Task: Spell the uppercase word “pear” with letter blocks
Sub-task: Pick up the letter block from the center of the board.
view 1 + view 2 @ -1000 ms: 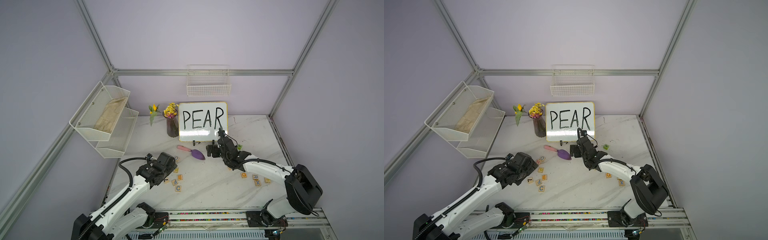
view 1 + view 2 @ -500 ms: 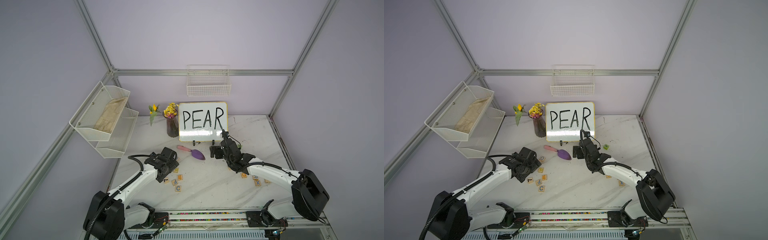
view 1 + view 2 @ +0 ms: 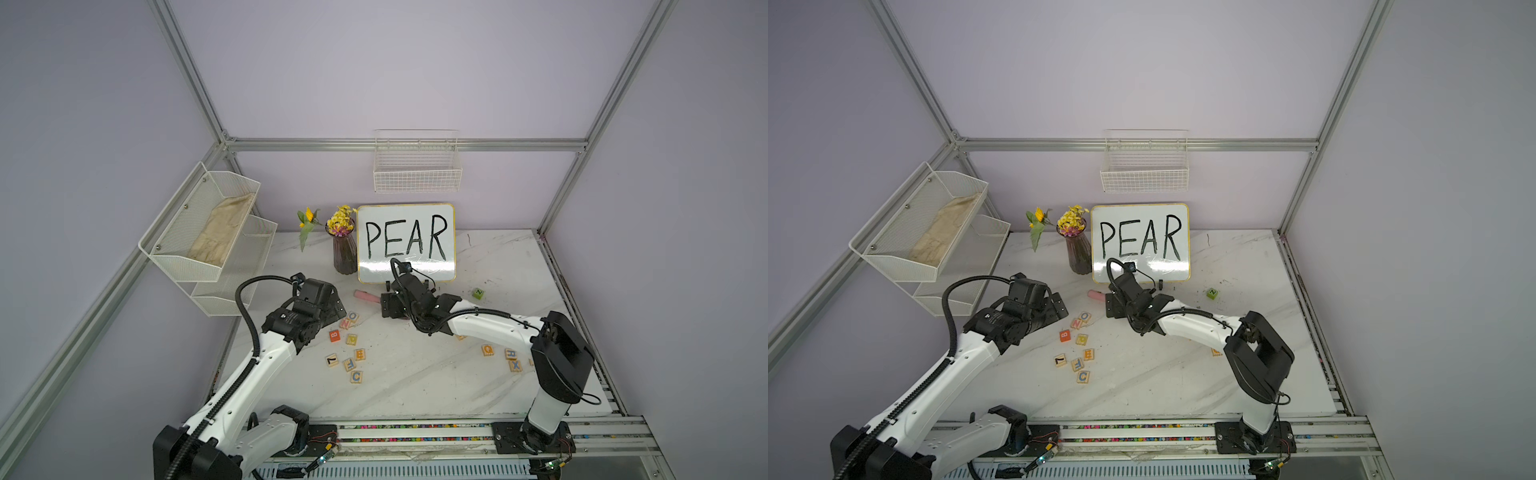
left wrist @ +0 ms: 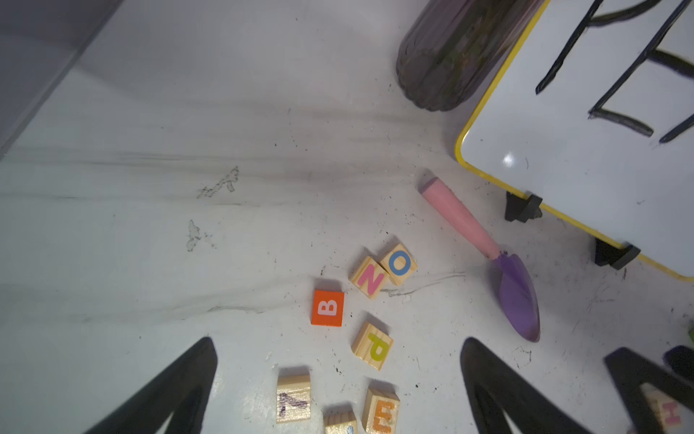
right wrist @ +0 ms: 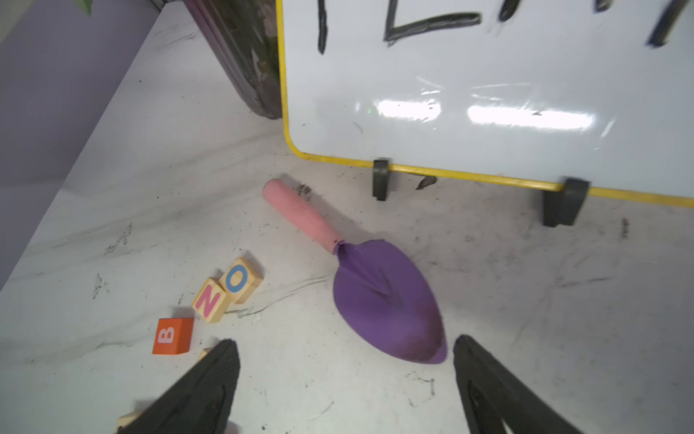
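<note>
Hovering left claw (image 4: 338, 340), right claw (image 5: 345, 340), both spread empty, eight clustered blocks (image 3: 351, 339), one trowel (image 5: 386, 300).

A white board (image 3: 406, 243) with a yellow rim stands on black feet at the back of the marble tabletop (image 3: 415, 390), with PEAR handwritten on it in black. Just beside it is a dark vase (image 3: 345, 257) of yellow flowers, and next to that a sprig (image 3: 306, 222) with a yellow bloom. A trowel (image 5: 386, 300) with a pink handle and a purple blade lies flat in front of the board. Near it, wooden blocks N (image 4: 370, 278) and O (image 4: 399, 264) touch. An orange B block (image 4: 327, 307) lies just beside them, apart. Blocks 7 (image 4: 293, 400), F (image 3: 349, 364) and C (image 3: 356, 376) sit nearer the front. Q (image 3: 487, 350) and X (image 3: 515, 365) lie well apart from those. A green cube (image 3: 478, 293) sits alone. A wire basket (image 3: 417, 170) hangs on the back wall, and a mesh shelf (image 3: 183, 253) holds a beige cloth (image 3: 220, 237).
</note>
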Robot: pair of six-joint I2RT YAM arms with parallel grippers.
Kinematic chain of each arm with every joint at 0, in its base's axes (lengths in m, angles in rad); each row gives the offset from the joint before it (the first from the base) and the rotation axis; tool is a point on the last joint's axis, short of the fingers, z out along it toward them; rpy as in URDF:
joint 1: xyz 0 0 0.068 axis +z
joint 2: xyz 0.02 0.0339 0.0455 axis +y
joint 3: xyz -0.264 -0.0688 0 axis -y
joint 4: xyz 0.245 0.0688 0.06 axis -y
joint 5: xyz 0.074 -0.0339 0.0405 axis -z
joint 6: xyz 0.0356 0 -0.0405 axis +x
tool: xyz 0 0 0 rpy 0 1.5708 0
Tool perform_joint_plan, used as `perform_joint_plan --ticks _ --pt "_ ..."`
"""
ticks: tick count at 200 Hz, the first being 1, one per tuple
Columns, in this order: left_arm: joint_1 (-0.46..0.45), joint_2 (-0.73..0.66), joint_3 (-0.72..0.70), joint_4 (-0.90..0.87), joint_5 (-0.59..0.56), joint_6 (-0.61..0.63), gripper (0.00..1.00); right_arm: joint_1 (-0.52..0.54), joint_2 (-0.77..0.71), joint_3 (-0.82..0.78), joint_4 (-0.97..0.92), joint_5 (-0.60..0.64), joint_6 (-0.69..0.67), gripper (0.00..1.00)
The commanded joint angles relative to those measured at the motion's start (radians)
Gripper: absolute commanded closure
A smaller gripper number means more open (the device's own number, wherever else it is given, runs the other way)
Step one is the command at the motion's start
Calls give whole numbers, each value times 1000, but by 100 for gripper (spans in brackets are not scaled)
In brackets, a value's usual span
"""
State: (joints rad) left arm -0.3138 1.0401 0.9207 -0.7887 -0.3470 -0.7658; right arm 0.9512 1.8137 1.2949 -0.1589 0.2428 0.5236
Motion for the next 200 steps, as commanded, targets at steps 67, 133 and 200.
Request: perform_joint_plan --ticks 67,133,200 --pt "169 -271 -342 277 282 -64 0 207 248 269 -201 176 186 12" --pt "249 -460 -456 299 376 -125 0 253 354 385 -270 224 262 18" --pt "241 -520 -518 298 315 -162 0 265 427 457 -337 230 361 27"
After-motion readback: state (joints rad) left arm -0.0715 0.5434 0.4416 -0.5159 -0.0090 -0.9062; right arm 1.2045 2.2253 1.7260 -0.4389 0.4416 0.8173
